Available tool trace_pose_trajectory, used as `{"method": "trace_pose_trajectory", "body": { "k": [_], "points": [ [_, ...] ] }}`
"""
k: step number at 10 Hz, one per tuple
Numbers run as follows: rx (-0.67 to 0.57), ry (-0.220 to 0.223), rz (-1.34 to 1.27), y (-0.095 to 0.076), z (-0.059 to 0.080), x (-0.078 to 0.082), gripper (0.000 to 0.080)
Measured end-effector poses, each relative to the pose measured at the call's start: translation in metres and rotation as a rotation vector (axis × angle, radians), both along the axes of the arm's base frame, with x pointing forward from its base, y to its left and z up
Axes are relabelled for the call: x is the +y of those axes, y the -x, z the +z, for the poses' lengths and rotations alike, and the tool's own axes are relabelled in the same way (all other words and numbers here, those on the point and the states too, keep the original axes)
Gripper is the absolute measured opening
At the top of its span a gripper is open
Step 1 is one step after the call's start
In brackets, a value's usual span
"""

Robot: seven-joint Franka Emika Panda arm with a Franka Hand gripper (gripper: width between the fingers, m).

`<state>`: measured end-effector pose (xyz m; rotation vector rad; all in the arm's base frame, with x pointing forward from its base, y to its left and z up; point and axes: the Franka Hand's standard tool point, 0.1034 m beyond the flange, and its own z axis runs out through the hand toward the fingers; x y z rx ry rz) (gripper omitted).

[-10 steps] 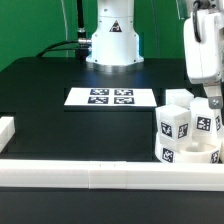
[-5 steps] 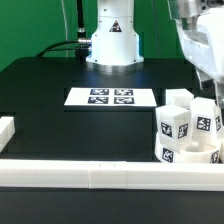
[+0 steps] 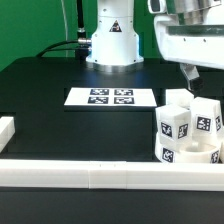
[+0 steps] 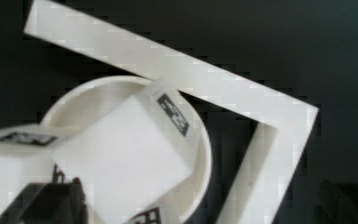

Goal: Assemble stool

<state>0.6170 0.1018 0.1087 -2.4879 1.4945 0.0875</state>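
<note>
The white stool (image 3: 190,153) rests upside down at the exterior view's right. Its round seat lies on the table, and three block legs with marker tags (image 3: 173,125) point up from it. My gripper (image 3: 192,72) hangs above the stool, clear of the legs, open and holding nothing. In the wrist view the stool (image 4: 114,150) fills the lower part as a round white shape with tags on its side. Two dark fingers show at the edge. Nothing sits between the jaws of my gripper (image 4: 194,205).
The marker board (image 3: 112,97) lies flat in the middle of the black table. A long white border rail (image 3: 90,172) runs along the front, with a short piece (image 3: 6,128) at the left. The rail corner (image 4: 211,80) passes close to the stool. The arm's base (image 3: 112,40) stands at the back.
My gripper has risen from beside the upturned legs and drifted toward the exterior view's left. It stays open. The stool has not moved.
</note>
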Motion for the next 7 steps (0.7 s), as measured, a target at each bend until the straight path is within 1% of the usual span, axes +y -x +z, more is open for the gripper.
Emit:
{"method": "trace_pose_trajectory", "body": {
  "k": [1, 2, 3, 5, 6, 7],
  "points": [
    [0.006, 0.037, 0.162, 0.0042, -0.0005, -0.0010, 0.0648],
    [-0.019, 0.068, 0.300, 0.0031, 0.0006, -0.0025, 0.0648],
    [-0.035, 0.085, 0.425, 0.0033, 0.0011, -0.0031, 0.0648],
    [-0.037, 0.106, 0.687, 0.0031, -0.0009, -0.0009, 0.0648],
    [-0.048, 0.112, 0.692, 0.0011, -0.0010, -0.0028, 0.0648],
    [-0.061, 0.118, 0.775, 0.0012, -0.0015, -0.0050, 0.0648]
  ]
}}
